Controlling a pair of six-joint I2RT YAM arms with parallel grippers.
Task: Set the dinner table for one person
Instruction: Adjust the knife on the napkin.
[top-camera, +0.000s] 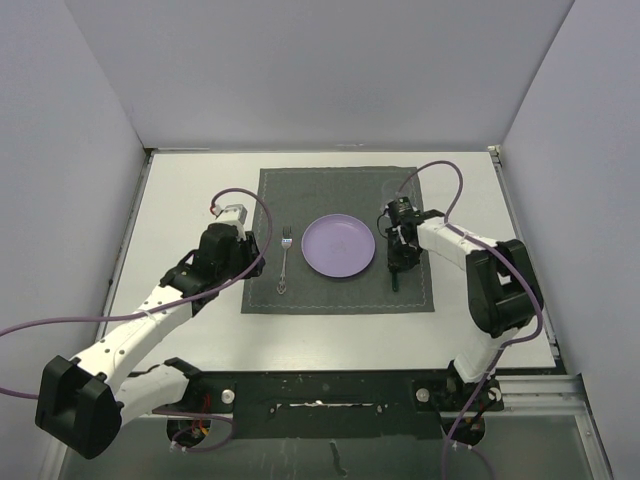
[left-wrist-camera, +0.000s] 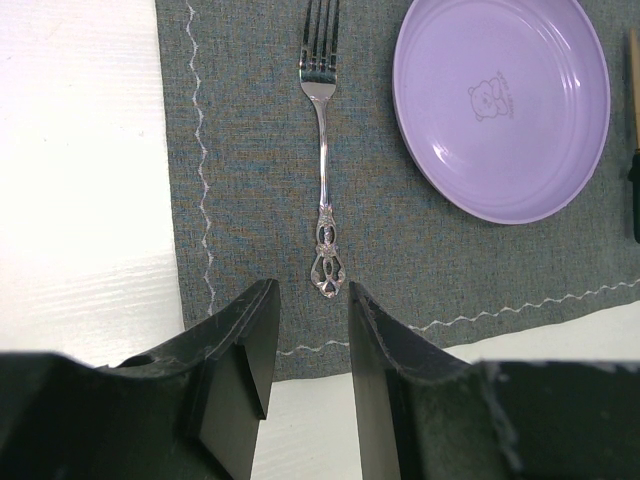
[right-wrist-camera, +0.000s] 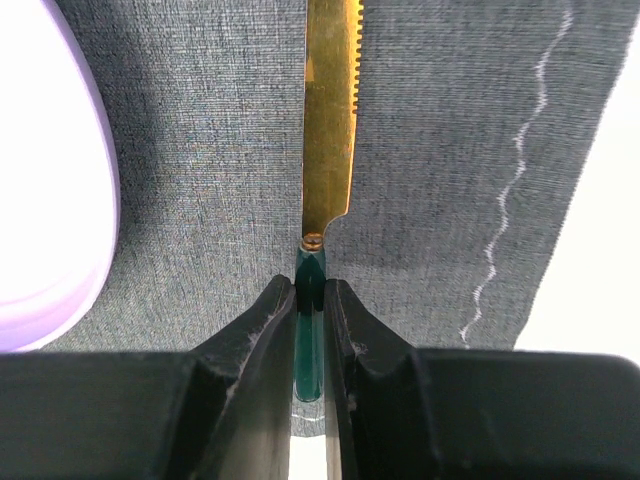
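Right jaws, almost closed, pinch the knife by its dark green handle, close to the near edge of the mat. Its gold blade points away from me, teeth turned away from the plate. I cannot tell whether the blade touches the cloth. To do this well, I would lower straight down until the knife lies flat beside the plate. Then I would open only enough to clear the handle and lift vertically, so nothing drags it askew. Left jaws hang part open and empty, just short of the fork. It lies left of the plate, tines far, and I judge it needs no correction. Mat and setting sit mid-worktop, with white surface on every side.
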